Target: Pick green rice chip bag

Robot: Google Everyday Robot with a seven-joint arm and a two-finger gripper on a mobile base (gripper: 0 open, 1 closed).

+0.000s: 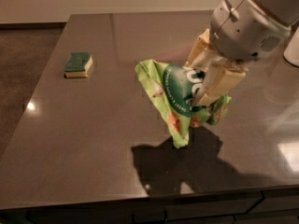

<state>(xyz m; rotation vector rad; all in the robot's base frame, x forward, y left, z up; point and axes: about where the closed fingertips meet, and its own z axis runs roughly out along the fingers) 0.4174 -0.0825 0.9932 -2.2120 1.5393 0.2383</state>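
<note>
The green rice chip bag [170, 94] is a crumpled light-green foil bag with a dark green circle and white lettering. It hangs in the air above the dark table, casting a shadow below it. My gripper [202, 83] comes in from the upper right and is shut on the bag's right side; one cream finger [219, 84] lies across the front of the bag and the other shows behind it. The white arm housing [247, 24] sits above. The can is hidden behind the arm.
A small green-and-yellow sponge [78, 65] lies on the dark table [70, 139] at the left. The table's front edge runs along the bottom. A white object [293, 45] shows at the right edge.
</note>
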